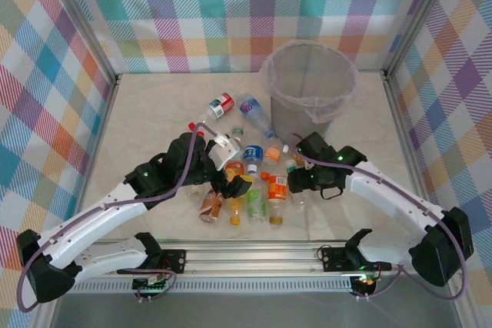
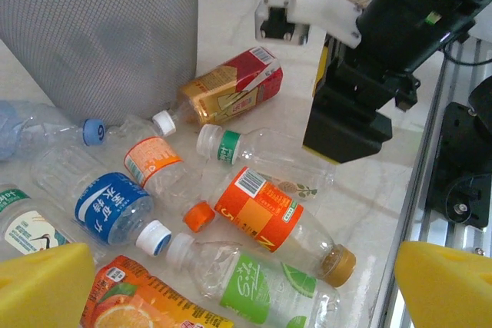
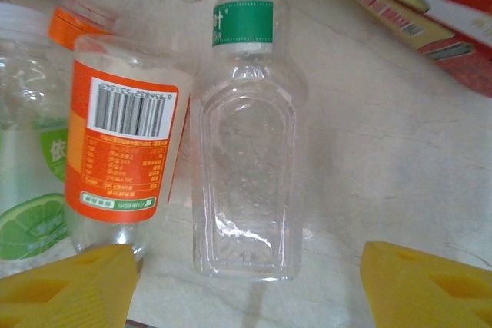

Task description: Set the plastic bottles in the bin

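Observation:
The grey bin (image 1: 311, 90), lined with a clear bag, stands at the back right. Several plastic bottles (image 1: 257, 186) lie in a heap in front of it. My left gripper (image 2: 242, 297) hangs open over a green-label bottle (image 2: 261, 286) and an orange-label bottle (image 2: 269, 213), touching neither. My right gripper (image 3: 246, 289) is open and low over the table. A clear bottle with a green neck band (image 3: 246, 174) lies below its fingers, base towards the wrist, with a gap on each side. In the top view the left gripper (image 1: 234, 187) and right gripper (image 1: 298, 182) face each other across the heap.
A red-label bottle (image 1: 219, 105) and a blue-label bottle (image 1: 256, 113) lie apart, left of the bin. A red and yellow bottle (image 2: 231, 86) rests by the bin wall (image 2: 100, 28). An orange-label bottle (image 3: 123, 151) lies below my right gripper's left finger. A metal rail (image 1: 254, 255) runs along the near edge.

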Motion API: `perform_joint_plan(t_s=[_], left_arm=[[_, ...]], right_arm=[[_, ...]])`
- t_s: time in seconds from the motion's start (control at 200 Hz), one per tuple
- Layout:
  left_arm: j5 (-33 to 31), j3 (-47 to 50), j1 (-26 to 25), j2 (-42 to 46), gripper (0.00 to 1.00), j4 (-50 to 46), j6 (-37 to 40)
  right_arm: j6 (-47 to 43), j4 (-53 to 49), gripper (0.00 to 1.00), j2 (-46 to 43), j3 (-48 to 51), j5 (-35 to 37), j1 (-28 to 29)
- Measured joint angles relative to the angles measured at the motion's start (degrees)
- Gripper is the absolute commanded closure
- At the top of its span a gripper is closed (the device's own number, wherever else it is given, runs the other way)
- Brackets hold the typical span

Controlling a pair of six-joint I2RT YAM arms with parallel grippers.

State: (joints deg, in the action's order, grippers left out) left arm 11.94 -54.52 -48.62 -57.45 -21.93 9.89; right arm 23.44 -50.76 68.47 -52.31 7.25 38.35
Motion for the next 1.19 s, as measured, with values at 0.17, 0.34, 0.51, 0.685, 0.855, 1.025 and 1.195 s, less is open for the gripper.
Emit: perform_joint_plan(t_s=[0.17, 0.34, 0.51, 0.685, 0.855, 1.025, 1.195], left_arm=[[-0.22, 0.00, 0.00, -0.24, 0.00, -0.02, 0.00], [-0.61, 0.00, 0.00, -0.24, 0.00, -0.02, 0.00], [-0.66, 0.00, 0.00, -0.33, 0.00, -0.02, 0.00], [-0.70, 0.00, 0.00, -0.50, 0.00, -0.13, 0.00], [-1.07, 0.00, 0.00, -0.50, 0.00, -0.22, 0.00], [-1.09, 0.00, 0.00, -0.50, 0.00, -0.22, -0.02], [-1.09, 0.00, 0.00, -0.52, 0.00, -0.17, -0.72]], right_arm=[[0.57, 3.54, 0.23, 3.85, 2.34, -1.60, 0.00], [1.25, 6.58, 0.22, 7.02, 3.63, -2.19, 0.00], [1.42, 8.41, 0.22, 9.94, 4.02, -2.38, 0.00], [1.44, 9.57, 0.24, 11.80, 4.70, -2.25, 0.00], [1.44, 10.54, 0.29, 13.70, 4.79, -1.90, 0.00], [1.44, 11.17, 0.35, 13.99, 5.11, -1.73, 0.00], [1.44, 11.28, 0.38, 13.97, 5.18, -1.73, 0.00]])
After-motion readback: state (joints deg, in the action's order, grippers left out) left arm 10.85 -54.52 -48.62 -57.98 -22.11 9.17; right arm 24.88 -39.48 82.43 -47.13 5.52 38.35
